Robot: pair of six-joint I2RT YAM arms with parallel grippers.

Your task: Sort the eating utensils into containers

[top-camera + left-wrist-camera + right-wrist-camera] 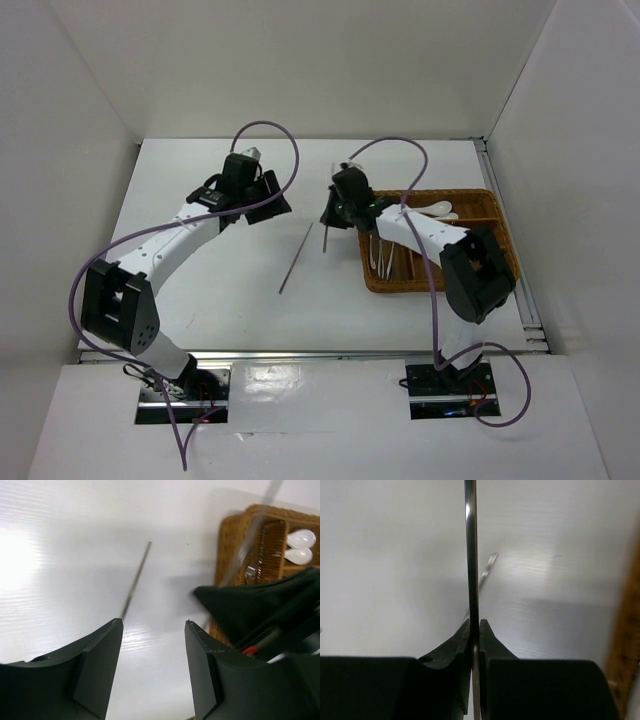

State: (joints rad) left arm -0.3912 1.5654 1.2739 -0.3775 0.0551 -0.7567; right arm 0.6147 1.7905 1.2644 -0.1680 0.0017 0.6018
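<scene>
My right gripper (pixel 337 213) (pixel 474 627) is shut on a thin grey chopstick-like stick (pixel 471 550) (pixel 326 240), held above the table just left of the brown wicker tray (pixel 500 215). Another thin dark stick (pixel 296 259) (pixel 136 579) lies on the white table between the arms. My left gripper (pixel 270 196) (pixel 153 625) hovers open and empty above the table, left of that stick. The tray holds white spoons (pixel 440 208) (pixel 300 546) in its far compartment and silver forks (pixel 381 256) in the near left one. The held stick (pixel 250 532) looks blurred in the left wrist view.
White walls close in the table on the left, back and right. The right arm's links (pixel 478 268) hang over the tray's near side. The tray's woven edge (pixel 626 630) shows at the right of the right wrist view.
</scene>
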